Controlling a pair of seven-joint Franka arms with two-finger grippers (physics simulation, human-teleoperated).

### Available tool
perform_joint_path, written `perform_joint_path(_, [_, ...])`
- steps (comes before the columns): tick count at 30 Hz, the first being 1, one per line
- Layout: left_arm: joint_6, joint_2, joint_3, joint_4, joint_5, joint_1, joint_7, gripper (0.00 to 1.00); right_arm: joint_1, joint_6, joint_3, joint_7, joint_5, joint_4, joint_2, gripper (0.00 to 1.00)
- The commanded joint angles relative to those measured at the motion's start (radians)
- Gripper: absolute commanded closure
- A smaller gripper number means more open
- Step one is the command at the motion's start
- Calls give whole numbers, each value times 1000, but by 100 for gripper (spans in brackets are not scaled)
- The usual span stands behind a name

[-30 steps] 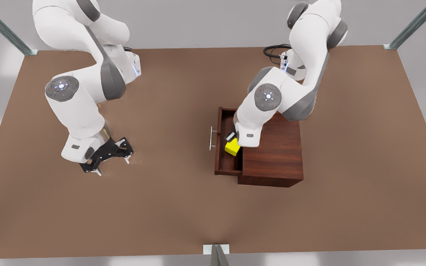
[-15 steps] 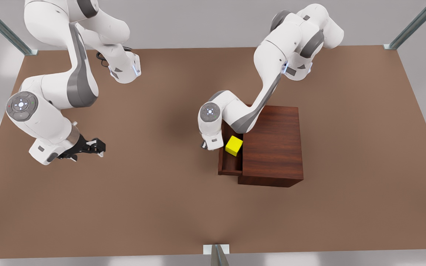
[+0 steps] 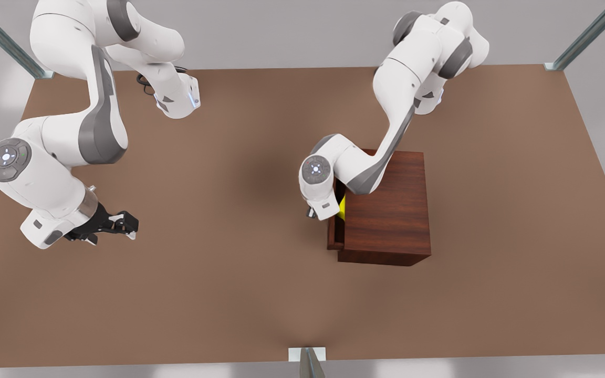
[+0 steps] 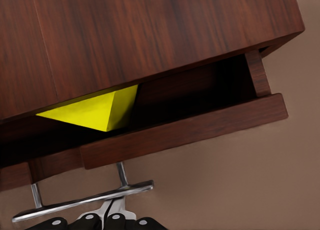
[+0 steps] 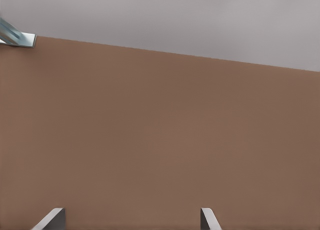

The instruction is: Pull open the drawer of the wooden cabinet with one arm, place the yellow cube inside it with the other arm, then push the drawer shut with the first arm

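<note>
The left gripper (image 4: 100,222) presses its closed fingers against the handle (image 4: 82,200) of the nearly shut drawer (image 4: 185,132) of the wooden cabinet (image 3: 386,210) (yellow cube (image 4: 95,110) inside). The right gripper (image 3: 116,224) waits open, well apart over the tabletop (image 3: 229,289).

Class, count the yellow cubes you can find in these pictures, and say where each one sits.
1. The yellow cube lies inside the drawer, half under the wooden cabinet top. More could be hidden deeper inside.

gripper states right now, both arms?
Left gripper: at the drawer handle; open or shut cannot be told.
Right gripper: open, empty, over bare table.
</note>
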Motion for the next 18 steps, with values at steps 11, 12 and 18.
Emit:
perform_joint_path(11, [19, -93, -3, -135, -3, 26, 93, 79, 0, -3, 0, 30, 1, -13, -1, 0])
perform_joint_path(12, [19, -93, -3, -135, -3, 27, 97, 79, -2, 0, 0, 32, 2, -12, 0, 0])
perform_joint_path(18, [15, -93, -3, -135, -3, 39, 120, 79, 12, 5, 15, 9, -68, -9, 6, 0])
